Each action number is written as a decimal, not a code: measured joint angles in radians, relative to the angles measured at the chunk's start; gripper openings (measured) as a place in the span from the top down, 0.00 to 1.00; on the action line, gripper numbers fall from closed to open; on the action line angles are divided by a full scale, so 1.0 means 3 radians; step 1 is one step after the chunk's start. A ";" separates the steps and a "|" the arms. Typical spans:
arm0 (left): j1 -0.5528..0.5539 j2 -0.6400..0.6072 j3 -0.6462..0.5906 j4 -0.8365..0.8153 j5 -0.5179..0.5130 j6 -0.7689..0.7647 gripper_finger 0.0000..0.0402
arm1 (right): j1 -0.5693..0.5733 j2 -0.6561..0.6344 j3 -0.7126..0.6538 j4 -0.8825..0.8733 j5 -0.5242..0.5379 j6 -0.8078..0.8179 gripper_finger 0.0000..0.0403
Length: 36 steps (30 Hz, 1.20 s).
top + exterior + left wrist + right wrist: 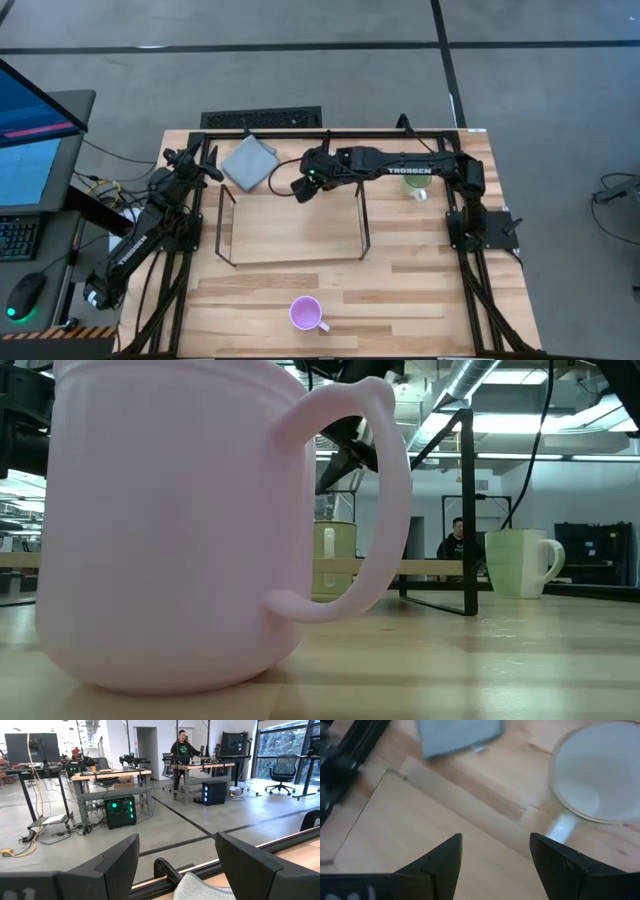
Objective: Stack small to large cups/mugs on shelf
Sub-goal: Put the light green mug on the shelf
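Wooden table (420,270): right pincer (495,855) hovers open just beside the cream mug (600,780).

Robotics lab or open workshop floor. Grey concrete floor (165,820) all around the wooden table (420,290); past it stand workbenches (110,775) with more robot arms, a lit computer tower (120,811) under one, office chairs (286,772), a person (181,750) standing, exposed ceiling ducts (490,375).
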 joint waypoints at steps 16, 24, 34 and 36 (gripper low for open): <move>0.0000 0.0000 0.0000 -0.0002 0.0001 0.0000 0.37 | -0.0034 0.0020 -0.0003 -0.0406 0.0165 0.0488 0.37; 0.0000 0.0000 0.0001 -0.0003 0.0001 0.0000 0.37 | -0.0090 0.0020 -0.0003 -0.0393 0.0169 0.0605 0.37; 0.0000 0.0000 0.0001 -0.0004 0.0001 -0.0001 0.37 | -0.0068 0.0065 -0.0001 -0.0377 0.0253 0.0745 0.37; 0.0000 0.0000 0.0000 -0.0004 0.0003 0.0000 0.37 | -0.0054 0.0127 -0.0005 -0.0398 0.0252 0.0726 0.37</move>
